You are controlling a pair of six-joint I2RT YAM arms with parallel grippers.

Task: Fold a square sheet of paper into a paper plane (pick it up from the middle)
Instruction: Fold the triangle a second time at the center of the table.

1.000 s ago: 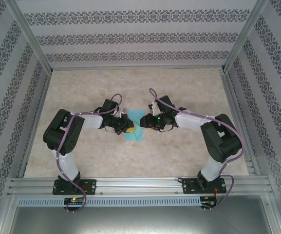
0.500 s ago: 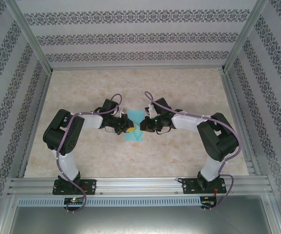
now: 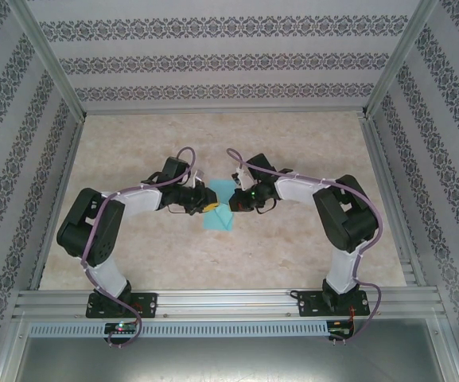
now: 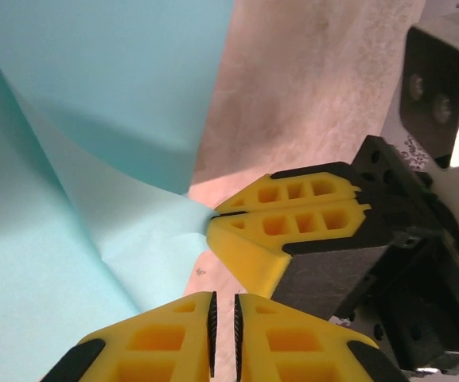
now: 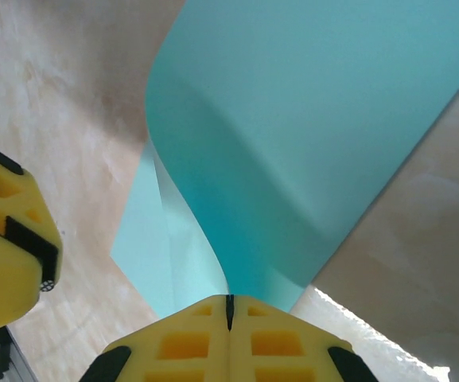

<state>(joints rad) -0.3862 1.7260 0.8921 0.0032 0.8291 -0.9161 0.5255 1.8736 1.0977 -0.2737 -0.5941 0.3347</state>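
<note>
Now we note square sheet of paper [image 5: 293,119] pinched in right gripper [image 5: 229,304], curled, turquoise; left gripper [image 4: 223,310] barely parted, empty.

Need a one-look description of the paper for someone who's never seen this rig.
On the beige table, look mid-table where the left claw and right claw meet. The square sheet of paper sits there, partly lifted, pinched by the right one. It is the sole turquoise thing, thin and curled.
</note>
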